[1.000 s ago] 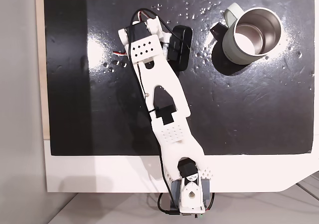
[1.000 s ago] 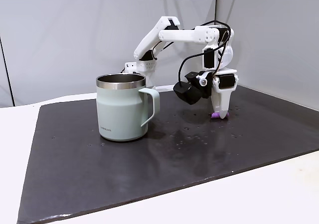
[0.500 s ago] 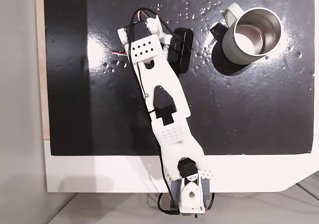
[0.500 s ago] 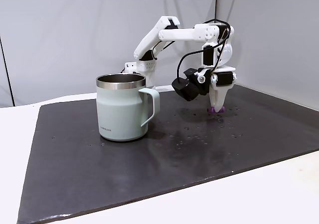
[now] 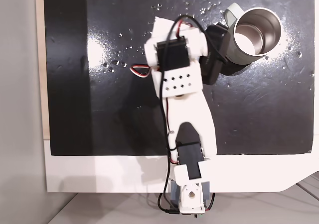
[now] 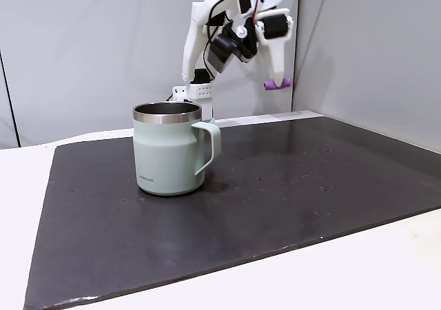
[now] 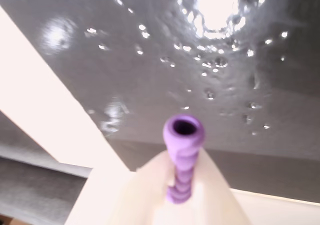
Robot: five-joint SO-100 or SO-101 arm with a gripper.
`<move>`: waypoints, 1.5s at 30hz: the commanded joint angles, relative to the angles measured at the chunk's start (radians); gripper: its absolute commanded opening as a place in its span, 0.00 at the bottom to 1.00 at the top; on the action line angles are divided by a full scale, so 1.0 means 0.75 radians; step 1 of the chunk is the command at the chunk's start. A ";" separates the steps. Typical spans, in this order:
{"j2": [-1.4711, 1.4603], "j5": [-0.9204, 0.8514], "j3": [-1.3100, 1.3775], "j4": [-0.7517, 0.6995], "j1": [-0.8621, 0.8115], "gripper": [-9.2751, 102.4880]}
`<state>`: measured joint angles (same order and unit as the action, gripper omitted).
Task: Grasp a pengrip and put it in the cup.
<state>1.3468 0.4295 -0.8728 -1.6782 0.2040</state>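
My gripper is closed on the pengrip, pinching the small purple tube between its white fingers. In the wrist view the pengrip runs along the fingers with its open hollow end pointing away from me, ribbed along its length. In the side fixed view it sits crosswise at my fingertips, high in the air, well above the black mat and apart from it. My white arm reaches from its base at the table's near edge up across the mat in the top-down fixed view, my wrist lying just beside the cup. The cup, a pale grey-green mug with a shiny steel rim and loop handle, stands upright on the mat, below and to the left of the pengrip in the side fixed view.
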 commanded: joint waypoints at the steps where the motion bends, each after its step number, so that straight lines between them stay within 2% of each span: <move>1: 0.202 -0.094 -0.029 -0.027 -0.139 0.08; 6: 0.270 -0.264 -0.041 -0.014 -0.370 0.08; 13: 0.270 -0.464 -0.031 0.115 -0.605 0.08; 26: 0.270 -0.601 -0.041 0.413 -0.724 0.08; 32: 0.264 -0.614 -0.063 0.423 -0.738 0.08; 33: 0.266 -0.614 -0.072 0.423 -0.738 0.09; 36: 0.276 -0.610 -0.102 0.423 -0.740 0.29; 38: 0.284 -0.599 -0.115 0.423 -0.740 0.37; 45: 0.295 -0.607 -0.117 0.425 -0.738 0.38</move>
<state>1.5110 -0.0184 -0.9679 -1.3867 -0.3375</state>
